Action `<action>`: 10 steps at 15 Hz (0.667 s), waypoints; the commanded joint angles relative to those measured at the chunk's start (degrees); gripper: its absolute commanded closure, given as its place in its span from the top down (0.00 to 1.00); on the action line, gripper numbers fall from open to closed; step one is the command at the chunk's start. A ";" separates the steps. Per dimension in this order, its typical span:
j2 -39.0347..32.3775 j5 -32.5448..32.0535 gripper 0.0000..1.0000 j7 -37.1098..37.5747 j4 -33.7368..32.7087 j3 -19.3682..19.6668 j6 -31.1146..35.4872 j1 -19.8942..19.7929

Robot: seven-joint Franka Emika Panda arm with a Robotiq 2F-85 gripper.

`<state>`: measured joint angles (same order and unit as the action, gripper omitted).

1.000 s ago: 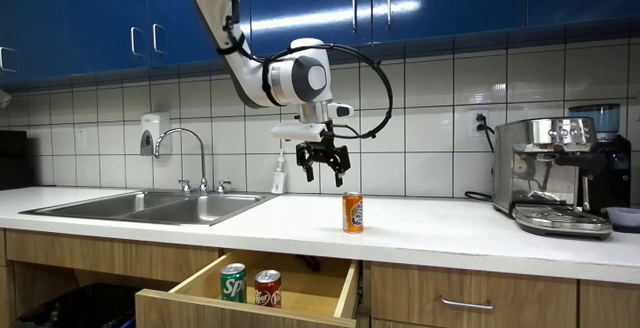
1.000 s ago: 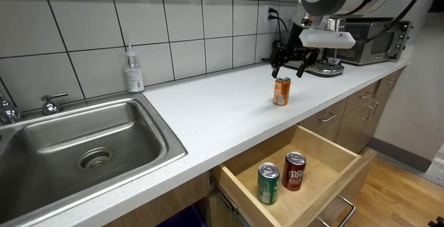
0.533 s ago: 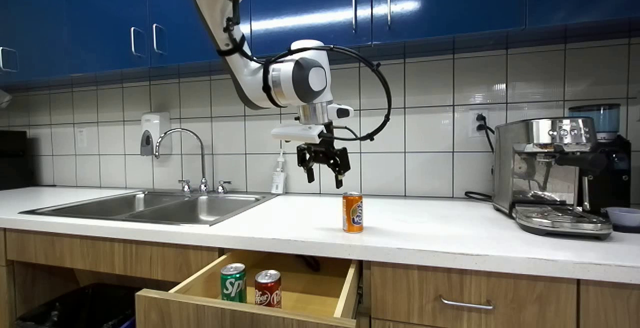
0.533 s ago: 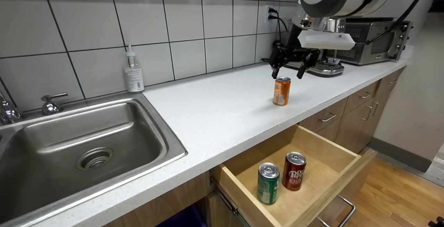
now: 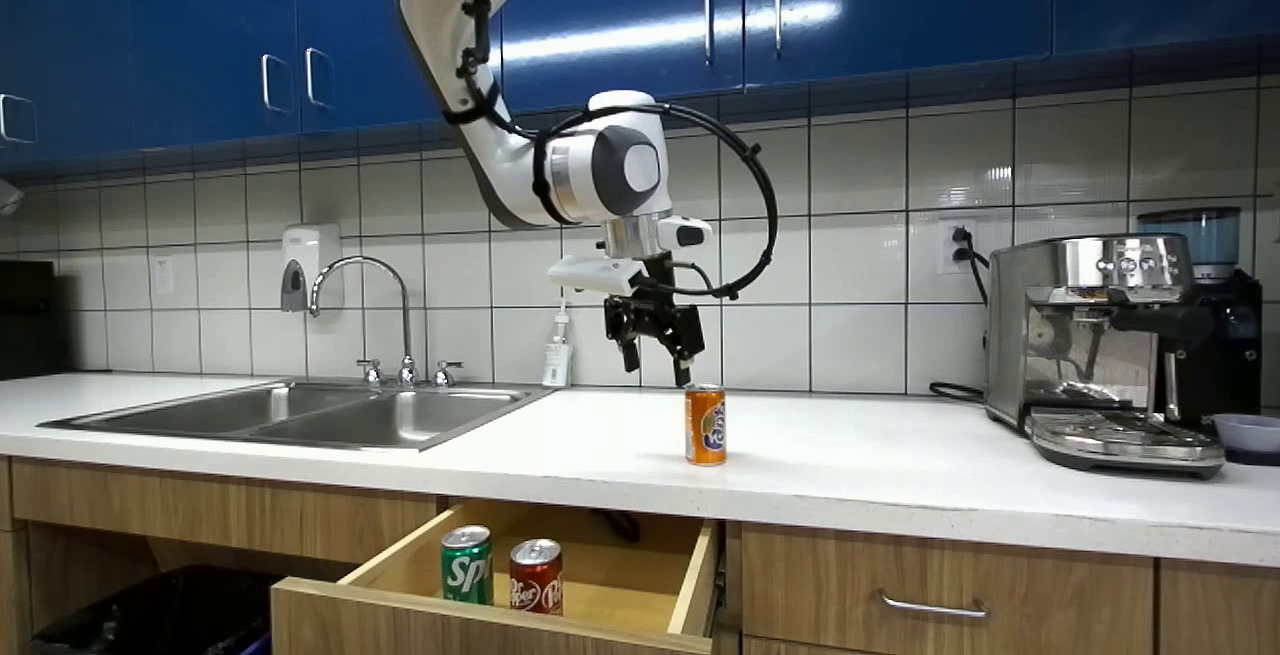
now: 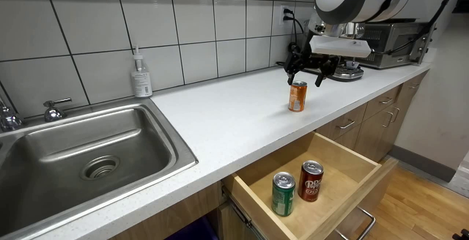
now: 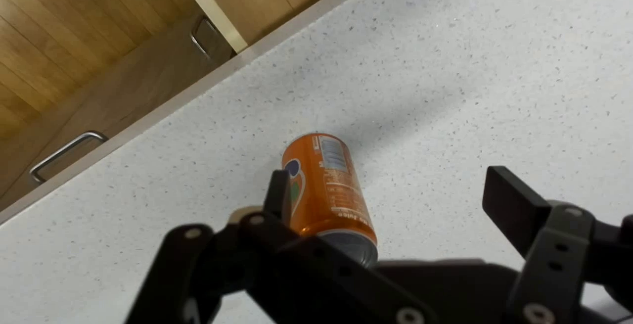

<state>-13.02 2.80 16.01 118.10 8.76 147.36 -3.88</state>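
My gripper point(image 5: 657, 371) is open, with nothing between its fingers, just above an orange soda can point(image 5: 706, 427). The can stands upright on the white counter point(image 5: 850, 445). In an exterior view the fingertips point(image 6: 319, 81) hang at about the height of the orange can's point(image 6: 297, 98) top. Looking down in the wrist view, the orange can point(image 7: 331, 190) appears beside the left finger, which hides part of its side and lid. The right finger point(image 7: 514, 205) is well apart from it. I see no grip on the can.
Below the counter, a pulled-out drawer point(image 6: 340, 196) holds a green can point(image 6: 283, 194) and a dark red can point(image 6: 311, 181), both upright. A sink point(image 5: 330, 415) lies to one side, with a soap bottle point(image 5: 558, 350) behind. An espresso machine point(image 5: 1100, 345) stands farther along the counter.
The arm has come down slightly, moving a little closer to the orange can, and the gripper looks a bit more tilted. Its fingers have stayed apart. The cans and drawer have not moved.
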 commanded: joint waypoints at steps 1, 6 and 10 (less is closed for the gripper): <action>-3.23 -1.76 1.00 4.66 -4.56 1.11 -1.32 0.13; -7.71 -1.63 1.00 6.94 -9.71 2.43 -1.93 0.23; -10.53 -0.94 1.00 7.35 -13.25 2.86 -2.99 0.10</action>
<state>-21.01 2.49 21.35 109.29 11.09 147.17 -3.87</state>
